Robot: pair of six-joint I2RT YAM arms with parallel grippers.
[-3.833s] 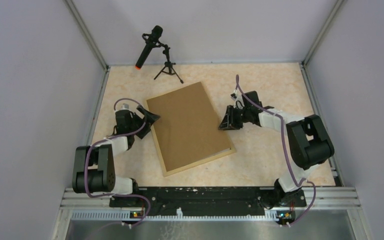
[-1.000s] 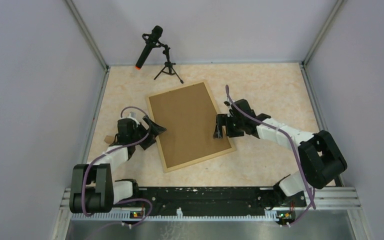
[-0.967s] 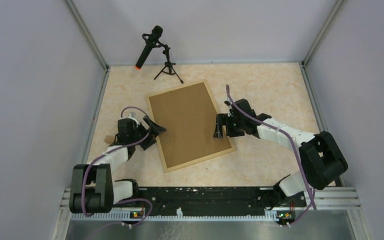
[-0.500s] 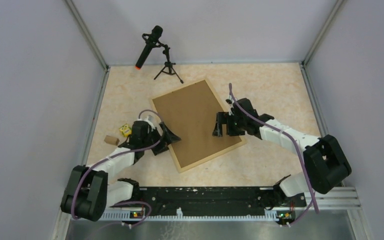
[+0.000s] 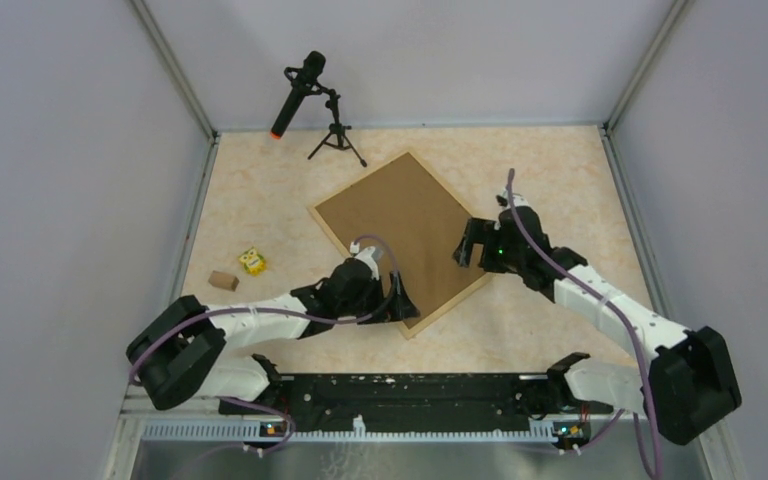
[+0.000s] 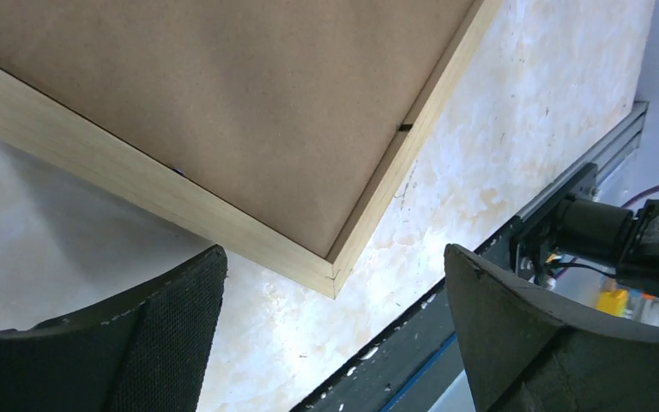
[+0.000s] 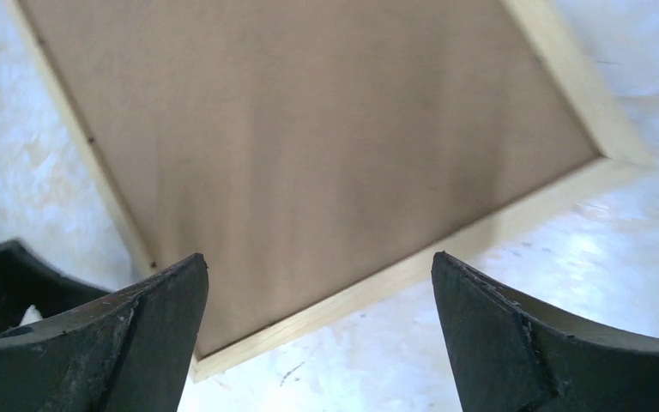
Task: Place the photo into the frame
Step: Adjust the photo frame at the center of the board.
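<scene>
The frame [image 5: 332, 232] lies face down on the table, turned like a diamond, with a brown backing board [image 5: 400, 225] filling it. The photo is out of view. My left gripper [image 5: 398, 303] is open at the frame's near corner [image 6: 333, 287], with the corner between its spread fingers [image 6: 163, 335]. My right gripper [image 5: 470, 246] is open low over the frame's right side. In the right wrist view the light wooden rail [image 7: 412, 266] and the board [image 7: 309, 129] show between that gripper's [image 7: 317, 259] jaws. Neither gripper holds anything.
A microphone on a small tripod [image 5: 305, 90] stands at the back left. A small yellow block [image 5: 251, 261] and a brown block [image 5: 223, 281] lie left of the frame. The black base rail [image 5: 410, 390] runs along the near edge, close to the frame's near corner.
The frame's near end has swung to the right. My left arm swept right along with it to the near corner. My right gripper drew back to the right and opened wider.
</scene>
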